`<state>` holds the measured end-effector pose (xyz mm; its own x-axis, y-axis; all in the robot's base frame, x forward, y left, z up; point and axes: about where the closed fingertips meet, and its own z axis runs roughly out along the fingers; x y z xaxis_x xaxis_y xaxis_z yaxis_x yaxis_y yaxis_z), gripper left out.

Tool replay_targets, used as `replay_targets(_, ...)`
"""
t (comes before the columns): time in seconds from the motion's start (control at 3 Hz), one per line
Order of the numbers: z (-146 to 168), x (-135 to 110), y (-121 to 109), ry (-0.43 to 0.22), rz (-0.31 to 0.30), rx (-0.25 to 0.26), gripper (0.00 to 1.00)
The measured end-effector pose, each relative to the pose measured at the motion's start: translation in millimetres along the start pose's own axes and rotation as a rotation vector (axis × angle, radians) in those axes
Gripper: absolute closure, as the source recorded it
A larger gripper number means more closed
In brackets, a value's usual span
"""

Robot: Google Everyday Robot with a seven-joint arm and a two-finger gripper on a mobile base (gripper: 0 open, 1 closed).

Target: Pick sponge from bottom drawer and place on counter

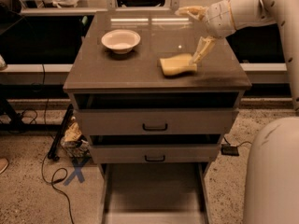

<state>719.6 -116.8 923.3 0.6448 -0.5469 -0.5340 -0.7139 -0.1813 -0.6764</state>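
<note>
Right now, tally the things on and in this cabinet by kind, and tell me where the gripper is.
sponge: 1
bowl: 1
drawers: 3, bottom drawer pulled out
total: 5
gripper: open, over the counter, just right of the sponge

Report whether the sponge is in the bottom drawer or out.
Out: the sponge lies on the counter, open gripper close beside it.

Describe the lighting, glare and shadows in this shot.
Camera view: dim, warm-tinted light; the counter shows pale glare streaks along its far edge and a small bright dot near the open gripper, which hangs over the counter's right rear; a soft dark shadow lies right of the sponge; the open bottom drawer sits in gloom.
</note>
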Motion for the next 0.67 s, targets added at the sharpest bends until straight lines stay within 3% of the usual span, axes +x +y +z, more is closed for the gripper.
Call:
replay_targets(0.33, 4, 9, 1, 0.0, 0.012, -0.004, 0.0)
replay_targets(0.67, -26, 29, 4, 0.081, 0.018, 0.034, 0.0)
